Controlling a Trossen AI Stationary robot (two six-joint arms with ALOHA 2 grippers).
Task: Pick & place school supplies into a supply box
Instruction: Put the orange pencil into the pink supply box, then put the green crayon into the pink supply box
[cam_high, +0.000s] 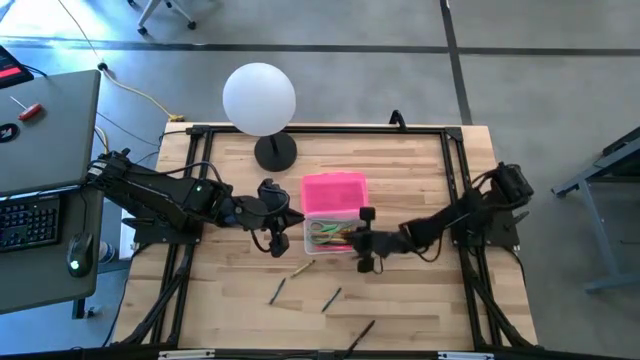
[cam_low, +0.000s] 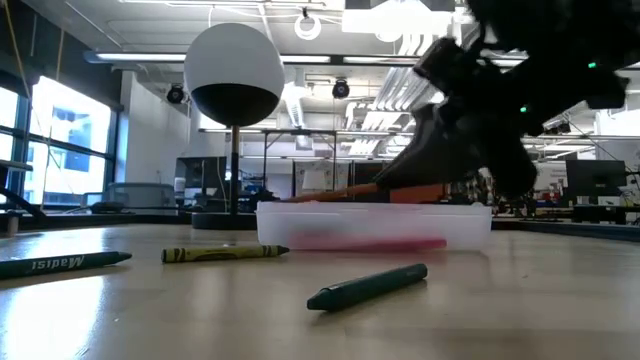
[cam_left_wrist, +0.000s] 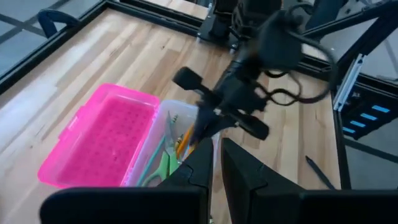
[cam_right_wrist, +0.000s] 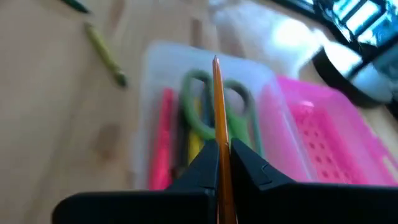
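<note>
Supply box (cam_high: 331, 232) lying open near the middle of the table (cam_high: 420, 300), its pink lid (cam_high: 334, 192) folded back toward the far edge beside the globe lamp (cam_high: 259, 98). The clear tray already holds green-handled scissors (cam_right_wrist: 208, 106), a pink marker (cam_right_wrist: 161, 140) and other sticks. Still loose on the boards toward the near edge: a yellow crayon (cam_high: 303, 268), two green crayons (cam_high: 277, 291) (cam_high: 331, 298) and a dark pen (cam_high: 361, 336); the task looks roughly half done.

The right gripper (cam_high: 365, 240) hangs over the tray's right end, arm stretched in from the right edge, fingers pressed together on an orange pencil (cam_right_wrist: 219, 118) pointing along the tray. The pencil is not yet released.

The left gripper (cam_high: 272, 225) waits just beside the box's left side, arm reaching in from the left edge, fingers nearly together and pinching nothing visible.
</note>
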